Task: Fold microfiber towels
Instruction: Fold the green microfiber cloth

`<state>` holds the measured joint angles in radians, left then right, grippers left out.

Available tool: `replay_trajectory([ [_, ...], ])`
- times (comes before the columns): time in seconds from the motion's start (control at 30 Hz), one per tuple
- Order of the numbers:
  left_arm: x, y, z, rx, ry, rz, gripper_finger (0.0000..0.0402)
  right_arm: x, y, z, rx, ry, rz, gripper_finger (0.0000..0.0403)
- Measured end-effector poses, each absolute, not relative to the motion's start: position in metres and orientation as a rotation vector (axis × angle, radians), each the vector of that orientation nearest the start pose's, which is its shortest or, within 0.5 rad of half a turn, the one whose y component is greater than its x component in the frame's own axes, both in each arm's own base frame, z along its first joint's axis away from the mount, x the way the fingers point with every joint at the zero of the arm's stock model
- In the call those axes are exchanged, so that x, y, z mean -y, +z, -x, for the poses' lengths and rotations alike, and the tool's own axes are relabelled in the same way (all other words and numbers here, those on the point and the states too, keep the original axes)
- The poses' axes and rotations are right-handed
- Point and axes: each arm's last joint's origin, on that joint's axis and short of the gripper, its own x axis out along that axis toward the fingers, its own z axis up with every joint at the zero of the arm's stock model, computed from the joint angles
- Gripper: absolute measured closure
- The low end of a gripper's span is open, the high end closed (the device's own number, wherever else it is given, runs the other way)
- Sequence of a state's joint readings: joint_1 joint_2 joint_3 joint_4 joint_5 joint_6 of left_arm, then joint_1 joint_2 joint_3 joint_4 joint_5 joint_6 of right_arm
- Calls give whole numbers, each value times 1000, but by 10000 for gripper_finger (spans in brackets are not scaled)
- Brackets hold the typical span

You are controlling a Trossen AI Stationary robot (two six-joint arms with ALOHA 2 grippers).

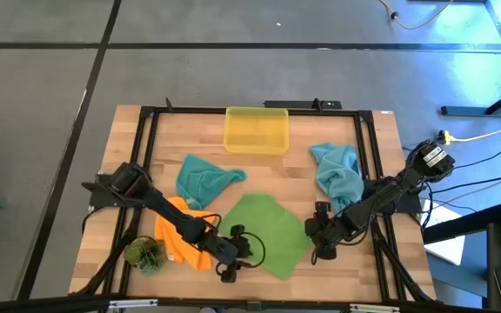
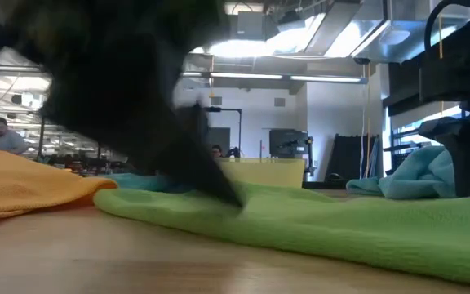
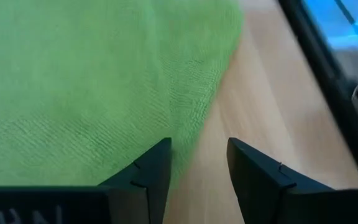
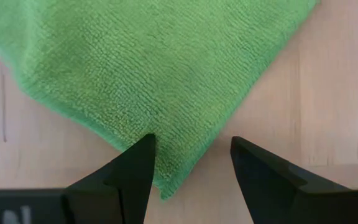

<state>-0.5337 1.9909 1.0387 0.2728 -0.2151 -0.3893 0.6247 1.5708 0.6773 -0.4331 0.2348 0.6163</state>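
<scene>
I am lowering my left claw [image 3: 197, 165] and right claw [image 4: 191, 162], both spread apart, to straddle the green towel [image 1: 263, 233] edges at 7 and 4 o'clock, aiming to pinch both together.

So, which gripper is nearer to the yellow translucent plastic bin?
Right, though only slightly. The right gripper sits at the green towel's right corner, diagonally below the yellow bin. The left gripper is at the towel's lower-left edge, farther down the table.
</scene>
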Motion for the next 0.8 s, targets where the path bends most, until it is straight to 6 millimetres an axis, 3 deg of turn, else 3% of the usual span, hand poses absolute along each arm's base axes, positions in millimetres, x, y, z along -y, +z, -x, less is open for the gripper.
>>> replay_trajectory([
  [0.13,193,153,-342,-561,-127,70,253,-137,129,-203,-1241,-45,37,189],
  [0.33,198,168,-344,-499,-141,-28,253,-138,154,-206,-1205,-40,64,189],
  [0.47,213,162,-360,-478,-189,-169,253,-137,157,-207,-1197,-40,90,189],
  [0.63,234,159,-395,-412,-232,-325,253,-132,158,-210,-1192,-70,88,189],
  [0.8,248,140,-429,-411,-250,-439,252,-131,164,-210,-1186,-65,72,189],
])
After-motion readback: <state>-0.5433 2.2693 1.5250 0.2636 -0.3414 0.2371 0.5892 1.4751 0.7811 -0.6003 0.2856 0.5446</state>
